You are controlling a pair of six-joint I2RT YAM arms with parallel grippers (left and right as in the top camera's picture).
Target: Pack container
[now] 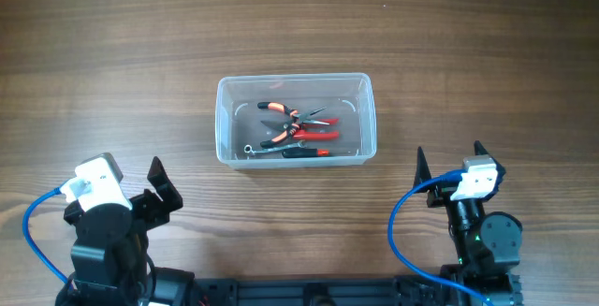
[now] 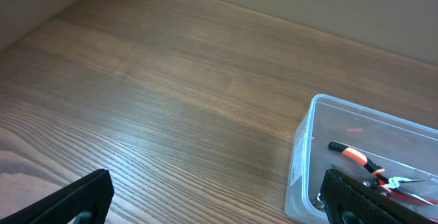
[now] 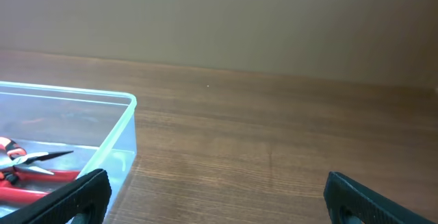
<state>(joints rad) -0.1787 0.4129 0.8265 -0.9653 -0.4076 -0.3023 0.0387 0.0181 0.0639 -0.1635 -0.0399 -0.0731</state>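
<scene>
The clear plastic container (image 1: 226, 119) stands at the middle of the table. Inside it lie orange-handled pliers (image 1: 279, 109), red-handled pliers (image 1: 314, 136) and a metal wrench (image 1: 267, 150). The container also shows in the left wrist view (image 2: 299, 162) and in the right wrist view (image 3: 122, 138). My left gripper (image 1: 159, 189) is open and empty at the front left, apart from the container. My right gripper (image 1: 449, 161) is open and empty at the front right, apart from the container. In the wrist views both grippers, left (image 2: 219, 200) and right (image 3: 219, 196), hold nothing between their fingers.
A blue cable (image 1: 33, 236) runs by the left arm and another blue cable (image 1: 398, 226) by the right arm. A wall edge (image 3: 274, 73) meets the wooden table at the far side.
</scene>
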